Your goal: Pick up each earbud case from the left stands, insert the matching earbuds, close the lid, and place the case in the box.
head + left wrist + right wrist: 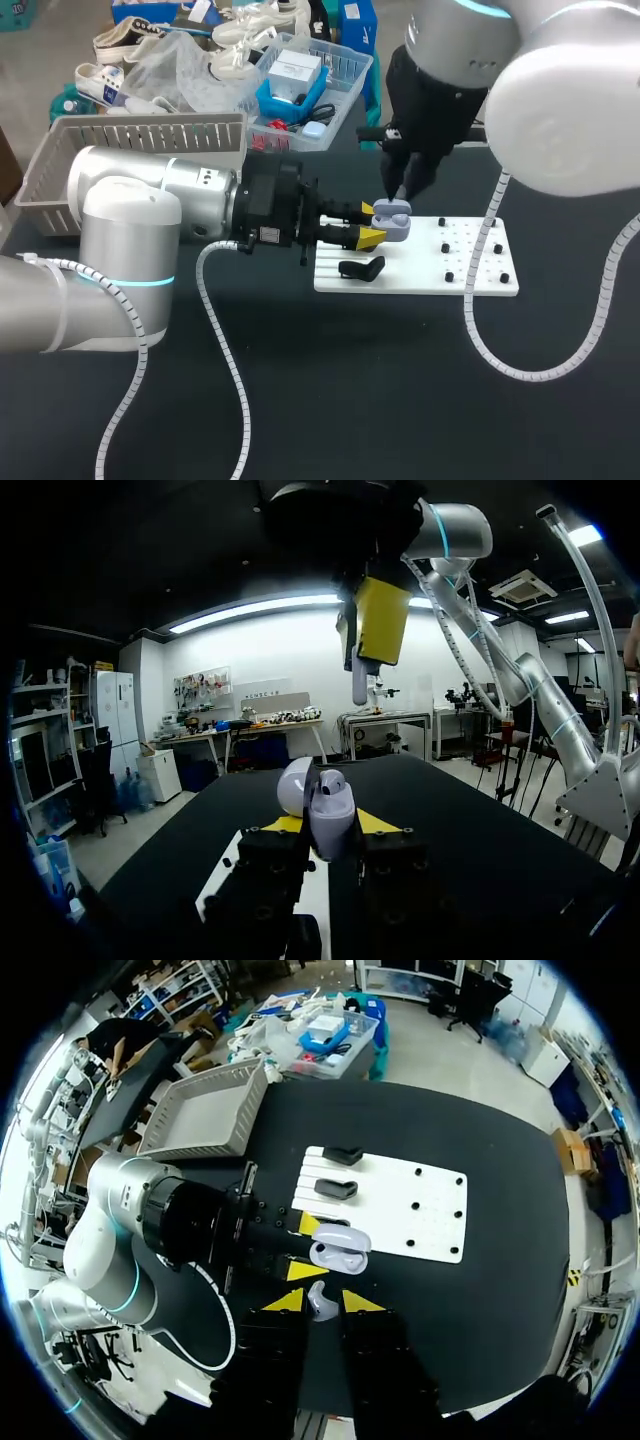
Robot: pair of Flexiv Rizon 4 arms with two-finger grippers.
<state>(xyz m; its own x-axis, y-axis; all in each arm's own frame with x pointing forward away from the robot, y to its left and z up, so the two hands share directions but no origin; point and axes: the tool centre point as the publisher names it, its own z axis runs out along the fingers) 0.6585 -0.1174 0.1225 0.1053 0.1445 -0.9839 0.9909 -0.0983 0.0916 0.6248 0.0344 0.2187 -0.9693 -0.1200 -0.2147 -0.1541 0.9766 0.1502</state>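
Mid-task, a case in hand. My left jaws, coming in from the left of the head view to centre frame, are clamped on the pale lilac plastic earbud case (393,222). There is a yellow fingertip (372,238) on each side of it and the lid is flipped open. The case is held just over the left end of the white pegged stand board (470,262), not resting on it.

One white earbud (333,780) looks seated in the case. My right jaws hang directly above the open case, nearly closed, pinching the second small white earbud (320,1303). That bud is well clear above the case, not touching it.

Done, by my read:
- case is off its stand
- lid is open
- one bud is in

Left for this case:
- seat the second bud
- close the lid
- carry it to the grey slatted plastic basket (130,150) at the upper left of the head view, well apart from the board

Two empty black stands sit on the board's slotted end. I'd call it well past halfway.
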